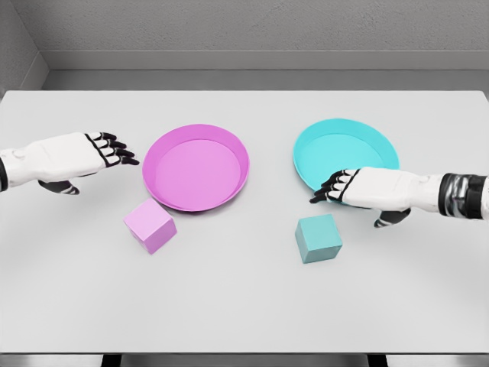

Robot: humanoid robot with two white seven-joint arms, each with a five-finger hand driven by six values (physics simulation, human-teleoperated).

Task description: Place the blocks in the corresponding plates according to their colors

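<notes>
Head view shows the left hand (80, 157) hovering palm-down left of the pink plate (196, 167), fingers loosely extended, holding nothing. Right hand (367, 188) reaches over the near rim of the teal plate (345, 152), fingers relaxed, empty. Pink block (150, 225) and teal block (318, 238) sit on the surface (244, 306) just before their plates.

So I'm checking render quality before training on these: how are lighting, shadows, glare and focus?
Head view: lighting is soft and even, with no glare on the table; faint shadows sit under the pink block and teal block, and inside the pink plate and teal plate; all is sharp, including the left robot hand and right robot hand; no visible distortion.
</notes>
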